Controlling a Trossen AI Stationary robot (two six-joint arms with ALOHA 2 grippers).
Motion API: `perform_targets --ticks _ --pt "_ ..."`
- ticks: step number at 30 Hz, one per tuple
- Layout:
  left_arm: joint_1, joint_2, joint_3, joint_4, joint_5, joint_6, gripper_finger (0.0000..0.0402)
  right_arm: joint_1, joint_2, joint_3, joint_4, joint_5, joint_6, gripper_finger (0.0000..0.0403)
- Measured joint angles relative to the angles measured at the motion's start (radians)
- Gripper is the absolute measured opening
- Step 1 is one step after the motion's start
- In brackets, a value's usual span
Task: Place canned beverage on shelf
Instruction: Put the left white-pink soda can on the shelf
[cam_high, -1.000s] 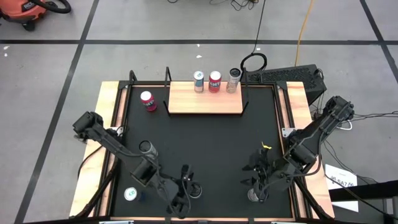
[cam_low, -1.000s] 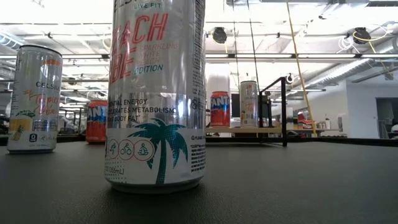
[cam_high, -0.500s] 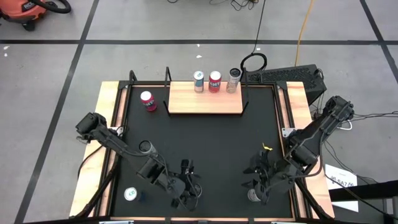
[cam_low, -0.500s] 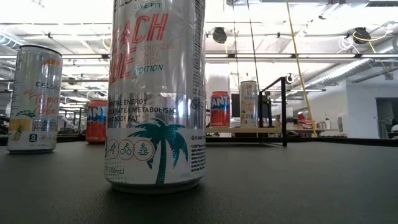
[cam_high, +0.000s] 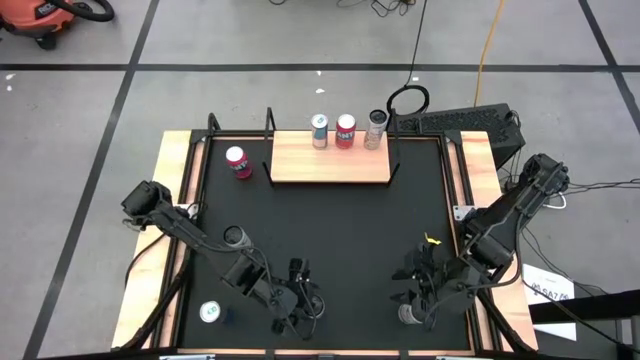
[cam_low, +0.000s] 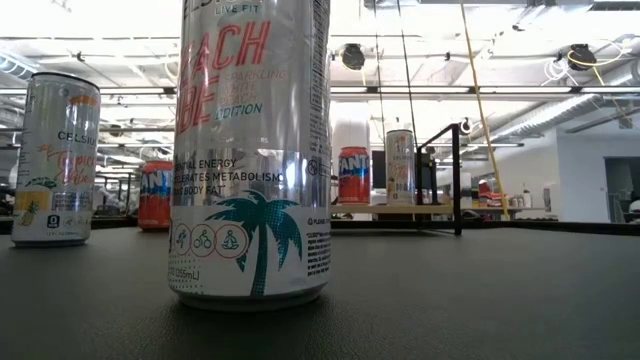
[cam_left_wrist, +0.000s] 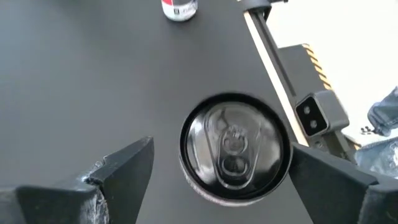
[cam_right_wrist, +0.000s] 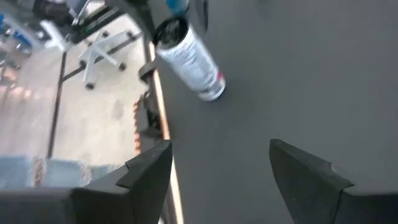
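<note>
The light wooden shelf (cam_high: 330, 165) stands at the table's far edge, with three cans (cam_high: 345, 131) upright in a row along its back. It also shows in the low view (cam_low: 400, 208). My left gripper (cam_high: 303, 300) is open near the near edge, above a silver-topped can (cam_left_wrist: 235, 148). Its fingers stand on either side of the can's top, apart from it. My right gripper (cam_high: 418, 290) is open and empty at the near right, beside another upright can (cam_high: 408, 314). In the right wrist view, a white can (cam_right_wrist: 189, 56) stands beyond the right gripper (cam_right_wrist: 221, 149).
A red can (cam_high: 238, 162) stands left of the shelf. A silver-topped can (cam_high: 237, 237) and a green-topped can (cam_high: 210, 312) stand at the near left. In the low view a tall can (cam_low: 250, 150) fills the foreground. Wooden strips (cam_high: 170, 230) run along the table's sides.
My left gripper has moved down a little, over the can near the near edge, and stays open. The cans have not moved.
</note>
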Motion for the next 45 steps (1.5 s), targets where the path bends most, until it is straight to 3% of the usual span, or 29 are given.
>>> perform_targets --ticks 6,12,22,27,33,45 --pt "0.000 0.001 -0.029 0.046 -0.011 0.001 0.0356 -0.002 0.015 0.000 0.015 0.130 -0.071 0.0263" --pt "0.010 0.001 -0.029 0.063 -0.018 0.035 0.0332 -0.014 0.065 0.000 0.039 0.188 -0.136 0.0301" --pt "0.033 0.008 -0.029 0.077 0.038 0.038 0.0247 -0.048 0.118 0.000 0.106 0.184 -0.150 0.0334" --pt "0.050 0.011 -0.029 0.116 0.026 0.019 0.0242 -0.085 0.118 0.000 0.139 0.188 -0.171 0.0334" --pt "0.104 -0.024 0.012 0.121 -0.005 0.019 0.0240 -0.138 0.118 0.000 0.298 0.178 -0.319 0.0334" --pt "0.215 -0.184 0.019 0.089 -0.016 -0.007 0.0239 -0.260 0.118 0.000 0.373 0.015 -0.448 0.0334"
